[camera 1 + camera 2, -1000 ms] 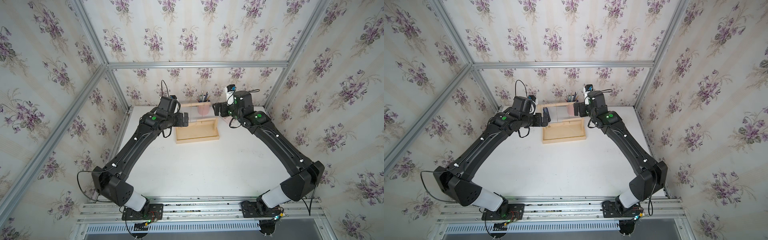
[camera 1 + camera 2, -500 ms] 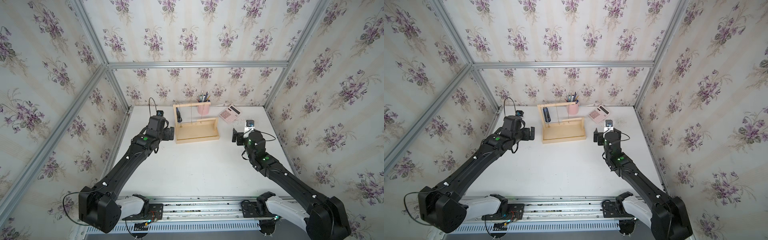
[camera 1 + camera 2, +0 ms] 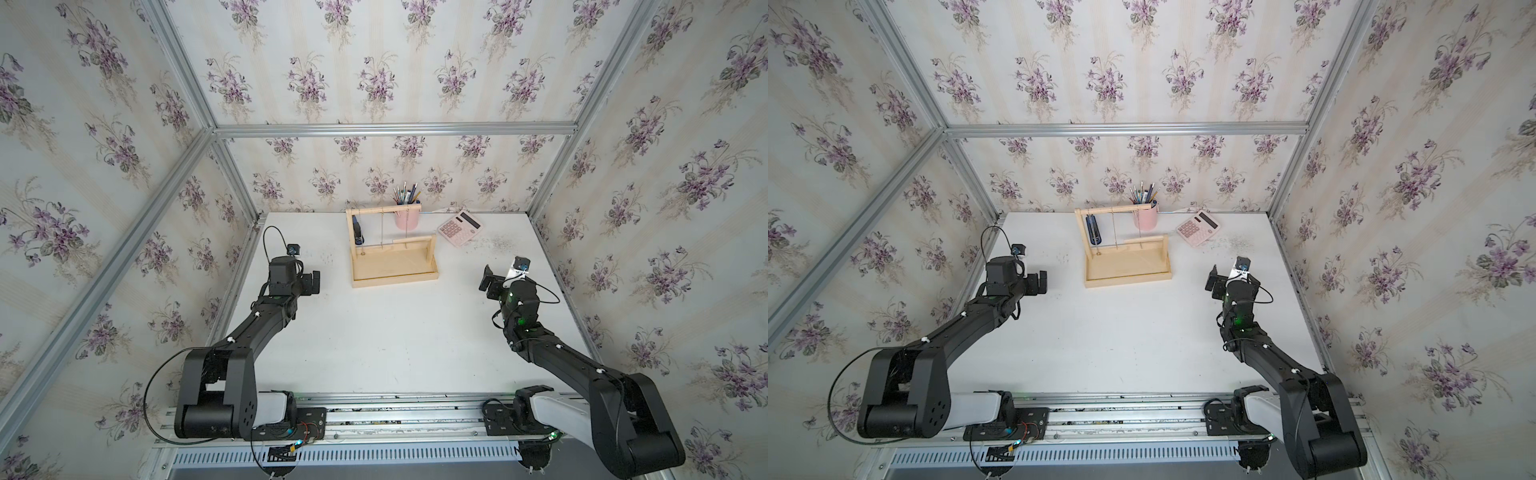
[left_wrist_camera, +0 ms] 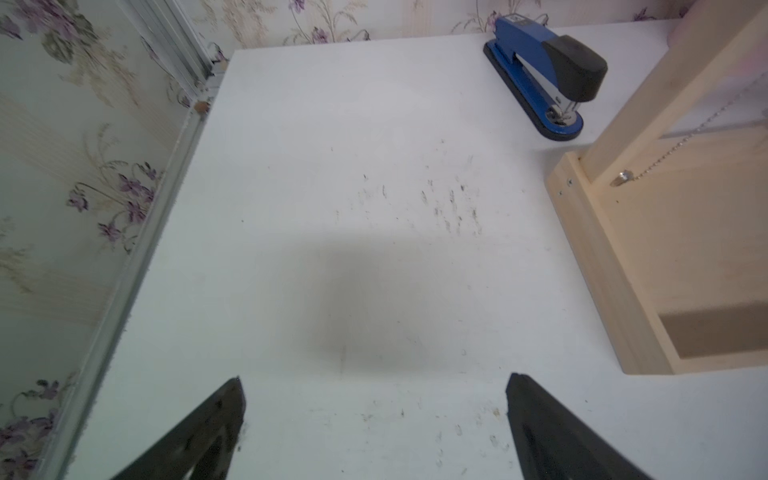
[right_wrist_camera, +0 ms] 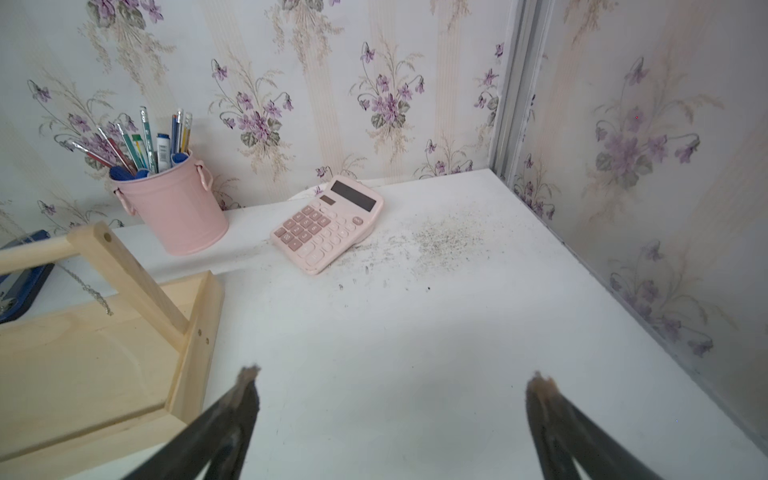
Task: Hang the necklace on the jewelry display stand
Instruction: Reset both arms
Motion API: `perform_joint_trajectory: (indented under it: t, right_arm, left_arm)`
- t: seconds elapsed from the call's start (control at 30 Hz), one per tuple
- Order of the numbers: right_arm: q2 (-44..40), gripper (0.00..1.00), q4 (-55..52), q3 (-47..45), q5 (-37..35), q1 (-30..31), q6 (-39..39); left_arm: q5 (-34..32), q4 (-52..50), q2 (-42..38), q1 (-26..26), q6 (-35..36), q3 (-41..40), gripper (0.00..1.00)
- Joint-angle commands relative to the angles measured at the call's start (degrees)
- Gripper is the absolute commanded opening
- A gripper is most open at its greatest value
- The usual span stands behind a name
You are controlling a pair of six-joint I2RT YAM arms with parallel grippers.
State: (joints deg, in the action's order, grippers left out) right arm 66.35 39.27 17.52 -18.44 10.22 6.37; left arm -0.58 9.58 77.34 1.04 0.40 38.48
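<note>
While left gripper (image 4: 376,378) and right gripper (image 5: 395,373) gape wide, empty, I note stapler (image 4: 544,79), pen cup (image 5: 174,208), calculator (image 5: 328,224) behind the jewelry display stand (image 3: 395,279).

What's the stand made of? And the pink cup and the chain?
The stand looks like pale bare wood: faint grain lines and small screw heads show. The cup is probably painted metal, with a thin rolled rim, little loop handles and a smooth pink coat. The chain seems to be silvery metal, with tiny shiny links.

On the table (image 5: 415,353) sit pen cup (image 5: 174,212), calculator (image 5: 328,224), blue stapler (image 4: 540,83), perhaps grit (image 5: 444,241).
</note>
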Motion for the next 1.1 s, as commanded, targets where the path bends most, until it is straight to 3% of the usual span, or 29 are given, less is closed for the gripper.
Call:
perform_joint_trajectory:
  t: [0.0, 0.2, 0.33, 0.4, 0.47, 0.53, 0.6, 0.67, 0.83, 1.07]
  right_arm:
    - [1.20, 0.99, 13.15, -3.67, -1.10, -1.33, 0.78]
    - [4.19, 0.99, 16.68, -4.17, 1.01, -3.64, -1.45]
    - [10.24, 0.99, 35.09, -11.03, -0.53, -4.13, -3.56]
    - [17.65, 0.99, 46.43, -12.72, 1.90, -4.24, -5.09]
    - [24.46, 0.99, 52.68, -11.80, 6.32, -4.18, -7.81]
    - [20.55, 0.99, 38.71, -8.47, 8.67, -4.01, -7.49]
    - [23.25, 1.00, 41.24, -7.07, 11.33, -4.61, -8.45]
    - [21.27, 0.99, 33.34, -5.15, 12.19, -5.30, -7.21]
    - [22.52, 1.00, 39.94, -7.04, 13.89, -5.56, -8.21]
    - [21.99, 1.00, 37.84, -6.27, 13.99, -5.65, -7.98]
  left_arm:
    - [5.91, 7.64, 1.12, 1.93, 1.01, -1.42, 1.00]
    - [6.64, 16.66, 8.87, 1.82, 0.78, -4.33, 1.00]
    - [4.93, 18.88, 7.73, 1.19, 0.87, -6.19, 1.00]
    - [-0.66, 24.36, 6.91, -0.57, 0.47, -9.80, 1.00]
    - [-2.04, 34.61, 8.19, -0.69, 0.15, -14.63, 1.00]
    - [0.57, 28.86, 7.65, -0.60, 0.90, -12.78, 1.00]
    - [5.37, 28.34, 8.85, -0.31, 2.95, -11.51, 1.00]
    - [5.86, 29.41, 8.97, -0.09, 2.84, -11.75, 1.00]
    - [5.76, 28.93, 8.57, -0.10, 2.85, -11.80, 1.00]
    - [5.77, 28.74, 8.53, -0.12, 2.85, -11.84, 1.00]
